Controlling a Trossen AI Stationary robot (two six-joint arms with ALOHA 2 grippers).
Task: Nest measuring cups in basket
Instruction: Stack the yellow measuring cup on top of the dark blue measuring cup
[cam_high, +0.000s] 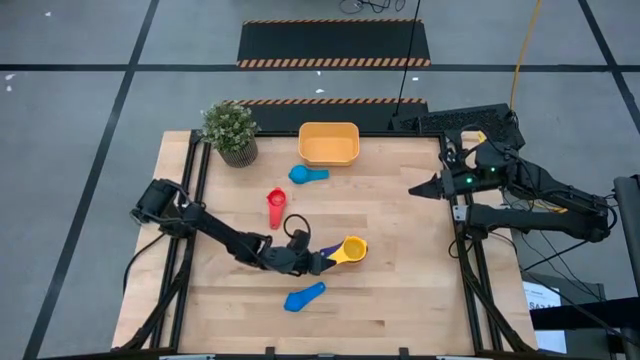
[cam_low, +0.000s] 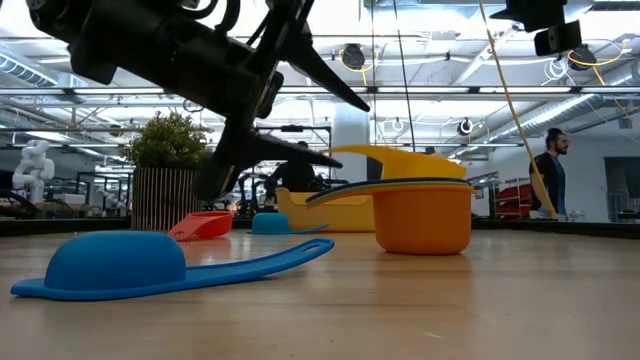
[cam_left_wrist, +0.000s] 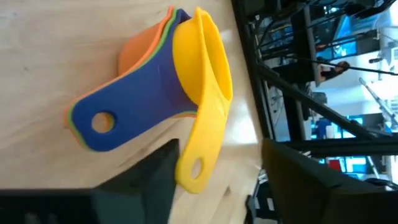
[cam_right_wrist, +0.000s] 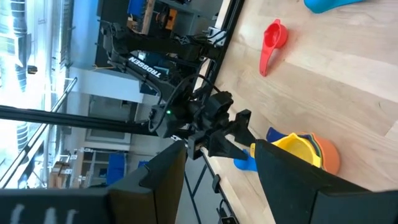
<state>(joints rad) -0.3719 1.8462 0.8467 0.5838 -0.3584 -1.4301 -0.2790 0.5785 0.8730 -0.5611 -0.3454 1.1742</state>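
**Yellow cup dropped onto the stack, basket yet to fill**

The left gripper (cam_high: 316, 262), jaws parted and apparently holding nothing, sits just left of the nested stack (cam_high: 350, 250) at mid-table, handles pointing back toward it. A yellow cup (cam_left_wrist: 202, 81) tops dark blue, green and orange. The basket (cam_high: 328, 143) stands at the far edge, empty. The right gripper (cam_high: 420, 189) waits open at the right.

Coloured measuring cups on a pale wooden table (cam_high: 400, 260).
Stack (cam_high: 349, 249): orange, green, dark blue, yellow; red cup (cam_high: 276, 204); two light blue, apparently; orange-yellow basket (cam_high: 329, 144).
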